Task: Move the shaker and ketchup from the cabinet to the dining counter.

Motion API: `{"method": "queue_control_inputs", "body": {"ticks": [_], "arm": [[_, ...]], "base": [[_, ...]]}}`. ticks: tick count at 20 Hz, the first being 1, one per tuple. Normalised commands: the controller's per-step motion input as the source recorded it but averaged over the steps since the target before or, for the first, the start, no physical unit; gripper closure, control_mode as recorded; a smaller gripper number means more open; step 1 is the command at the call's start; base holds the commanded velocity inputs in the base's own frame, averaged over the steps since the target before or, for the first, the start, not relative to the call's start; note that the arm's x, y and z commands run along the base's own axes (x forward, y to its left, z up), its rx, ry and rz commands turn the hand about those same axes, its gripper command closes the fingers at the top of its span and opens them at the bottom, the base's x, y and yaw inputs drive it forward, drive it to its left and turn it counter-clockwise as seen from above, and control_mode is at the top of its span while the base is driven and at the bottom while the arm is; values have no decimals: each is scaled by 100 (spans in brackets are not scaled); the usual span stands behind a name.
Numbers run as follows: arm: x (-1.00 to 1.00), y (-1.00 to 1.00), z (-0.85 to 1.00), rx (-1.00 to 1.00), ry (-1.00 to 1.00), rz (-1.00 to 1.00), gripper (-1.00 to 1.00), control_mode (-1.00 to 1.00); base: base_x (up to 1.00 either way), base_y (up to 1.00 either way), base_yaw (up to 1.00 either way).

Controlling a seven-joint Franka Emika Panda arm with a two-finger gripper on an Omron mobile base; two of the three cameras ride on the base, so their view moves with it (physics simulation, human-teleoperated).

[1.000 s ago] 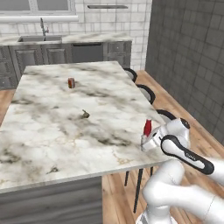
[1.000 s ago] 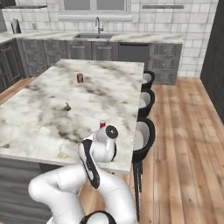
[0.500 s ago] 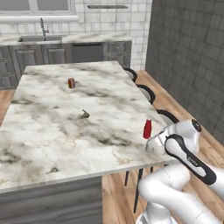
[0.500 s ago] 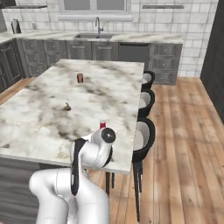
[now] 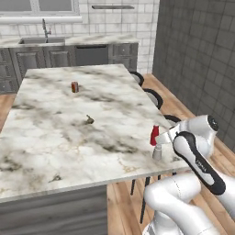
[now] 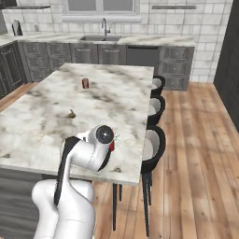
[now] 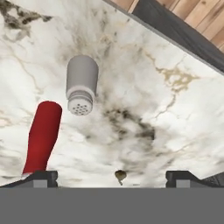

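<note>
Tool (image 7: 111, 177) opened since; hand view: shaker (image 7: 81, 84) beside ketchup (image 7: 42, 136).

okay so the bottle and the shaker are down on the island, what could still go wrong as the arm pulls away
The ketchup stands right by one fingertip of the open end effector, so a sideways pull-away might tip it. The shaker stands close beside it and could be knocked next. Both sit near the counter edge above the stools.

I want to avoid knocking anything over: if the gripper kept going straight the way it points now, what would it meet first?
Probably bare marble of the dining counter. The open gripper points down at it, with the shaker and ketchup off to one side, though depth is hard to judge.
</note>
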Motion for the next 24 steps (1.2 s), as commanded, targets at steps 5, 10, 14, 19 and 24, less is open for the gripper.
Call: {"method": "queue_control_inputs", "body": {"ticks": [5,10,14,19,24], "arm": [[-1,0,100,-5,8,-6,-100,-100],[-11,0,100,-7,15,-9,-100,-100],[-60,39,90,-9,4,-19,-100,-100],[-58,82,40,-15,0,-18,-100,-100],[-36,83,16,-16,0,-14,-100,-100]], "base": [[0,0,0],[0,0,0],[0,0,0],[0,0,0],[0,0,0]]}}
